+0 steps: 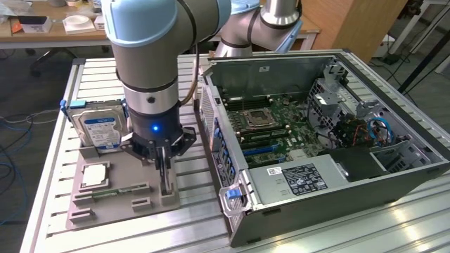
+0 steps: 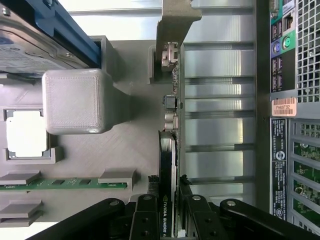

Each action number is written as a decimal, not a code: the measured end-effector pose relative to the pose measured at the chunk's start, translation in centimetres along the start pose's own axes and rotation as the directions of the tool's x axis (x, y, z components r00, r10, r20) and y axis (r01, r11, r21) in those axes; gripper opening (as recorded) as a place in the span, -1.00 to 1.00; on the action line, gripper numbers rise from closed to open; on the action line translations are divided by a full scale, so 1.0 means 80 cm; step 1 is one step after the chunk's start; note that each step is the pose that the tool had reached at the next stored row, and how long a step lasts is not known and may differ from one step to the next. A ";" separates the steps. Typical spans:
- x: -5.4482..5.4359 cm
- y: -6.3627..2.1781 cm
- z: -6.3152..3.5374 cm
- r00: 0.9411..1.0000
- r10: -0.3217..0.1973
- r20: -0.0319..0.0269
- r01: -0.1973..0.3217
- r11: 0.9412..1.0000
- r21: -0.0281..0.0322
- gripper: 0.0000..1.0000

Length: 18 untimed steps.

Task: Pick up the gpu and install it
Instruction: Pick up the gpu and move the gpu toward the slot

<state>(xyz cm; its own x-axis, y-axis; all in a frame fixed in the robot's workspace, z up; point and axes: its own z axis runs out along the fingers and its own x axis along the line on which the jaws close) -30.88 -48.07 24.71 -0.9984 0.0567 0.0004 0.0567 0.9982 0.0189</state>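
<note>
Gpu (image 2: 168,165) stands on edge in its slot on the grey tray (image 1: 126,176), at 9 o'clock from the case (image 1: 302,176), leaving its top edge free to pinch. The gripper (image 2: 168,222) straddles that edge, jaws narrowed onto the card.

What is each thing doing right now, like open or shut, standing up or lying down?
gripper: shut on the gpu.
gpu: standing on edge in the tray.
hard drive: standing upright in its tray slot.
memory stick: standing on its long edge in its holder.
processor chip: lying flat in its pocket.
computer case: lying on its side, open on top.
</note>
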 end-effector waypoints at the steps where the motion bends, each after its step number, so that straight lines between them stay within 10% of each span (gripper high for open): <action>1: 0.000 0.000 -0.002 1.000 0.000 0.000 0.000 1.000 0.000 -0.47; 18: 0.000 0.001 -0.041 1.000 0.000 0.000 0.000 1.000 0.000 -0.47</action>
<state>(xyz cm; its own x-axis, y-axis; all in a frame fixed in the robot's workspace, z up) -30.88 -48.06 27.96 -0.9984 0.0566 0.0003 0.0566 0.9982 0.0190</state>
